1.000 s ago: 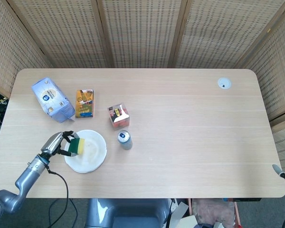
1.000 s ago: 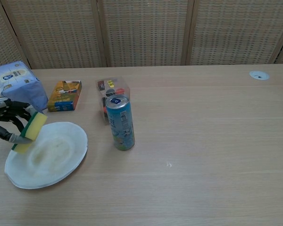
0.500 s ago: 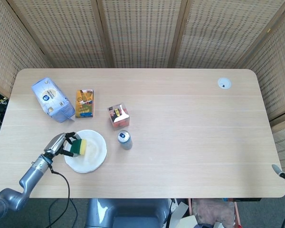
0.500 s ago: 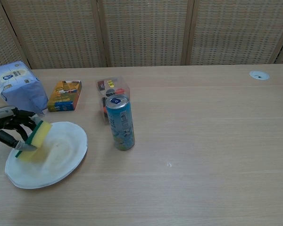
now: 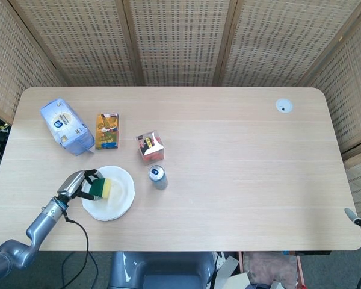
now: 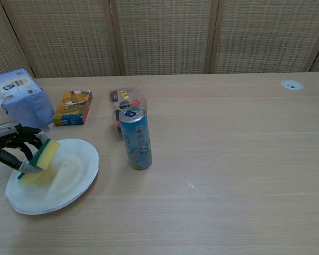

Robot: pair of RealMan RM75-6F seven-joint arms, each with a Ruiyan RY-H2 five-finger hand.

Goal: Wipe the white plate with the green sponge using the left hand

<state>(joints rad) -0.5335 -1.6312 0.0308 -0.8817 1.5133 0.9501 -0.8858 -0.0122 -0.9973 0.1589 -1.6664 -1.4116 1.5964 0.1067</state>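
Observation:
The white plate (image 5: 117, 200) (image 6: 69, 178) lies near the table's front left edge. My left hand (image 5: 76, 183) (image 6: 13, 149) grips the green and yellow sponge (image 5: 101, 188) (image 6: 41, 160) and presses its yellow face onto the plate's left part. The hand reaches in from the left, fingers wrapped around the sponge's green side. The right hand shows in neither view; only a thin dark tip (image 5: 356, 220) appears at the head view's right edge.
A blue drink can (image 5: 157, 176) (image 6: 135, 138) stands just right of the plate. Behind it are a clear box of small items (image 5: 150, 146) (image 6: 127, 105), an orange carton (image 5: 107, 130) (image 6: 73, 107) and a blue tissue pack (image 5: 67, 126) (image 6: 20, 99). A white grommet (image 5: 283, 106) sits far right.
The left hand has slid the sponge slightly rightward and nearer across the plate. The plate has shifted a little with it. Nothing else moved.

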